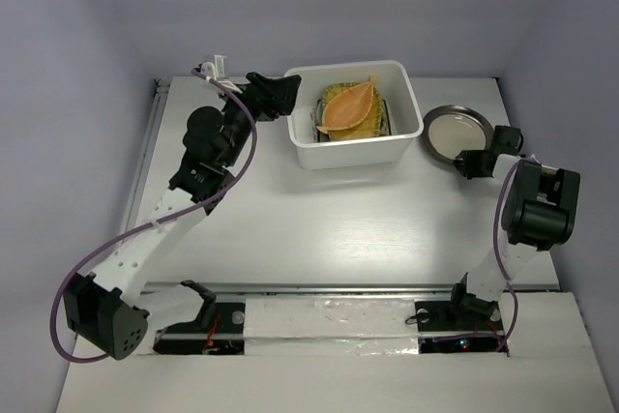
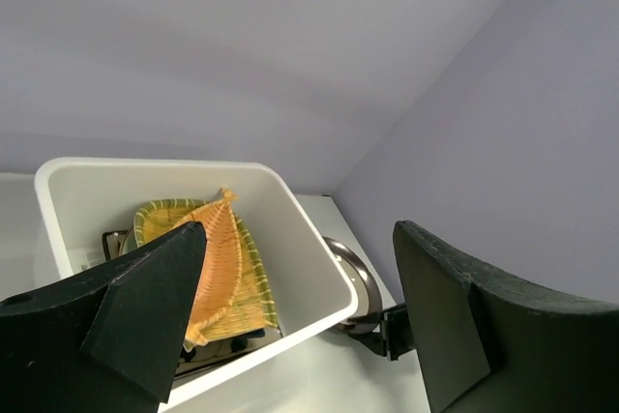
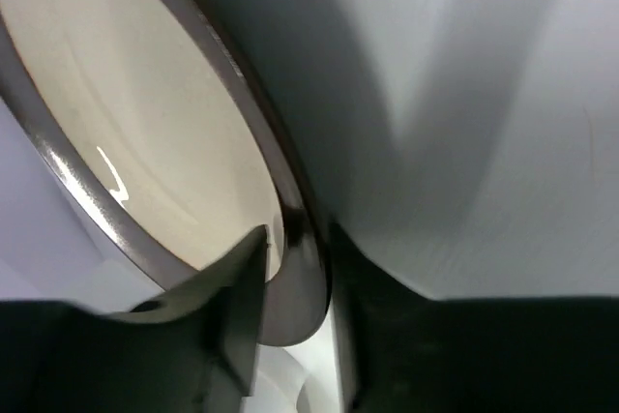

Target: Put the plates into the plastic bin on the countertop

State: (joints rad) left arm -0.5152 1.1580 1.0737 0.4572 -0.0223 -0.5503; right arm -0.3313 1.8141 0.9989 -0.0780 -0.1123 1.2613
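Note:
The white plastic bin (image 1: 406,103) stands at the back centre of the countertop (image 1: 329,220). In it the orange leaf-shaped plate (image 1: 348,106) lies on the yellow ribbed plate (image 1: 372,121), with other dishes hidden underneath; both also show in the left wrist view, the orange plate (image 2: 224,258) over the yellow one (image 2: 253,287). The dark-rimmed round plate with beige centre (image 1: 453,131) sits right of the bin. My right gripper (image 1: 471,162) is shut on its near rim (image 3: 302,282). My left gripper (image 1: 286,94) is open and empty just left of the bin.
Metal rails run along the countertop's left edge (image 1: 145,157) and front edge (image 1: 338,287). Lilac walls close in the back and sides. The bin wall (image 2: 319,268) lies between my left gripper and the dark-rimmed plate (image 2: 358,273).

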